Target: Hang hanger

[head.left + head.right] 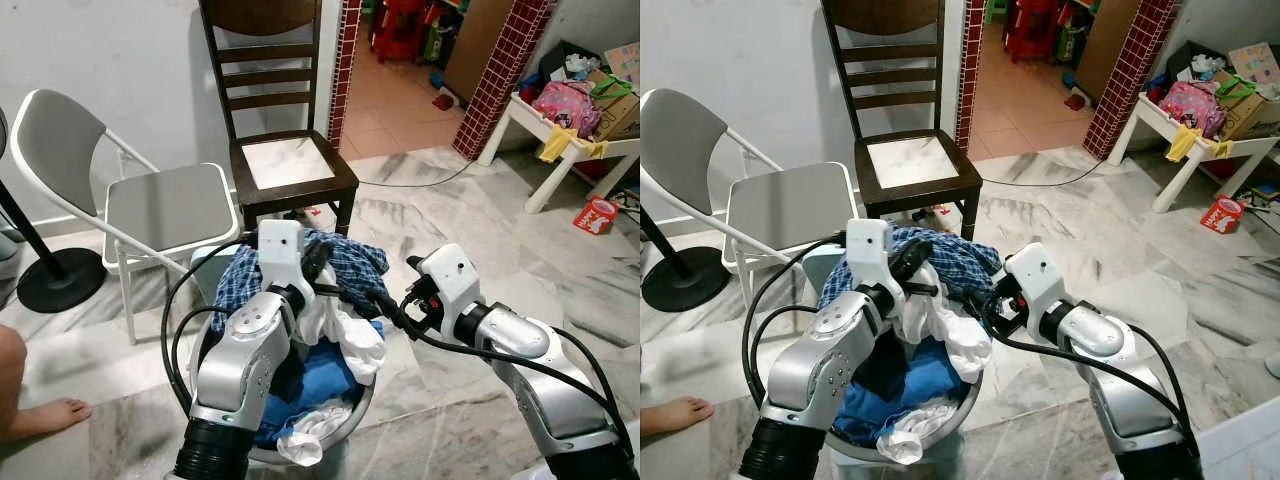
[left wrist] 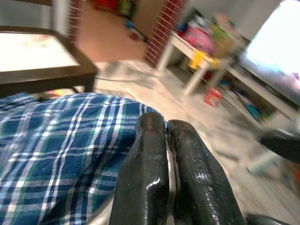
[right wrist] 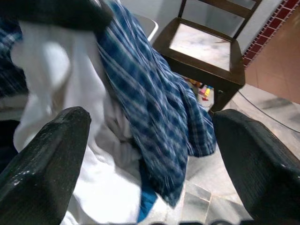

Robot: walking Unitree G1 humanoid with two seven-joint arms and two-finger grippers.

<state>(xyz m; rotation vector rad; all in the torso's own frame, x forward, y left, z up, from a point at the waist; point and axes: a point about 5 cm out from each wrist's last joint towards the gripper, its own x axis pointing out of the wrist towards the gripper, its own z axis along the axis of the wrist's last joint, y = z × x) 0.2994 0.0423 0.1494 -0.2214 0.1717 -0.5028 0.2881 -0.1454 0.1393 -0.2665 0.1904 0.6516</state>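
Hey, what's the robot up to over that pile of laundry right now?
The robot leans over a laundry basket heaped with clothes. Its left gripper, jaws shut, holds up a white garment beside a blue plaid shirt. Its right gripper, jaws wide open, points at the plaid shirt from the side. A dark wooden chair and a grey folding chair stand behind.

Wooden chair [image 1: 280, 150] beside grey folding chair [image 1: 140, 200], laundry basket [image 1: 355, 405] near

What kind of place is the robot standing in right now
Most likely a lived-in home: a marble-tiled floor, a dark wooden chair beside a grey folding chair, and a basin heaped with laundry right before the robot.
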